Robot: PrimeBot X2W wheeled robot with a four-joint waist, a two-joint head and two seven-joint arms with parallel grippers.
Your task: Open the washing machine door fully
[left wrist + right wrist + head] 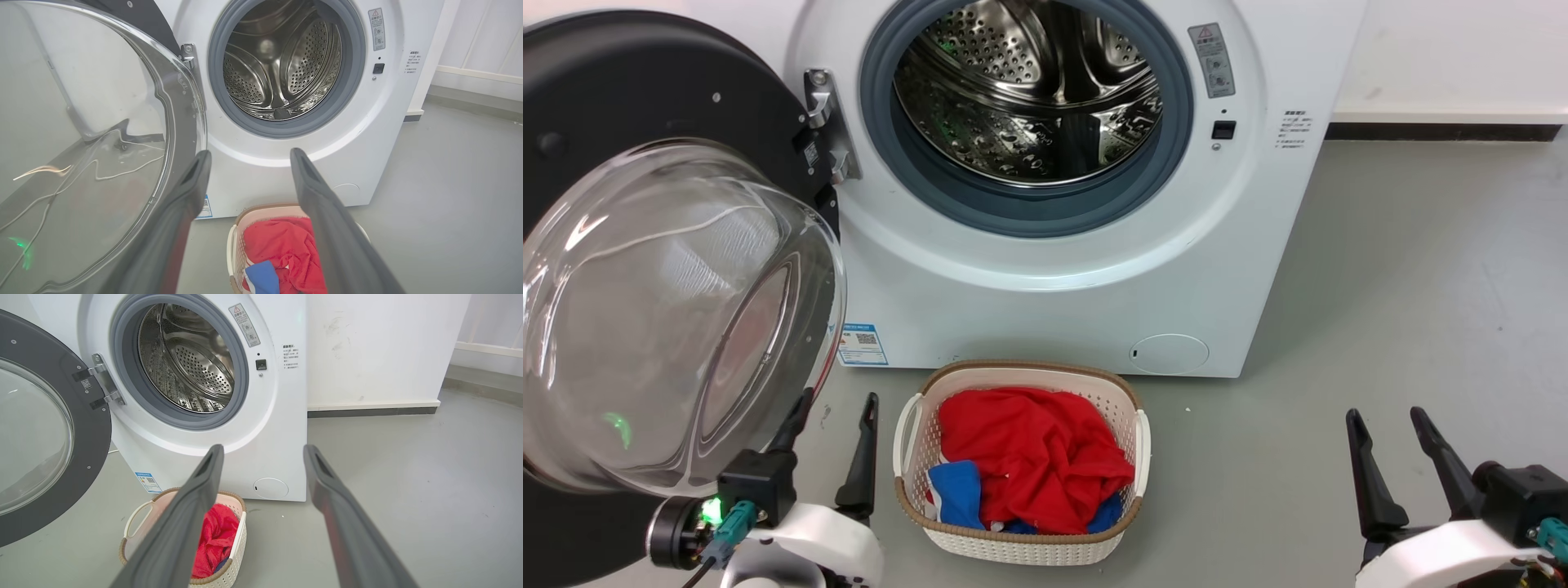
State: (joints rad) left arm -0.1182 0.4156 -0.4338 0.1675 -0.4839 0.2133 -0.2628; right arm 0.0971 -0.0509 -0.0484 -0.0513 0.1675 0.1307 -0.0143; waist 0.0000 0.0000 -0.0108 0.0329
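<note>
Head view shows the washing machine (1054, 302) standing on the grey floor (1421, 286) with its round opening uncovered, the steel perforated drum (1029, 90) visible inside the grey rubber gasket (1029, 214). The washing machine door (670, 310) is swung out to the left in view on its metal hinge (827, 122), its bulging glass bowl facing the camera and covering most of that side. The left gripper (839, 398) sits low at the door's lower edge, jaws spread apart and holding nothing; its outer finger lies against the rim of the glass in this view, though whether it touches cannot be told. The right gripper (1386, 412) rests well apart at the lower right, its jaws likewise spread and empty. A white laundry basket (1029, 367) stands on the floor just in front of the machine, holding a red garment (1029, 465) and a blue one (960, 490). A blue label sticker (862, 345) and a round cap (1172, 354) sit low on the machine's front.
</note>
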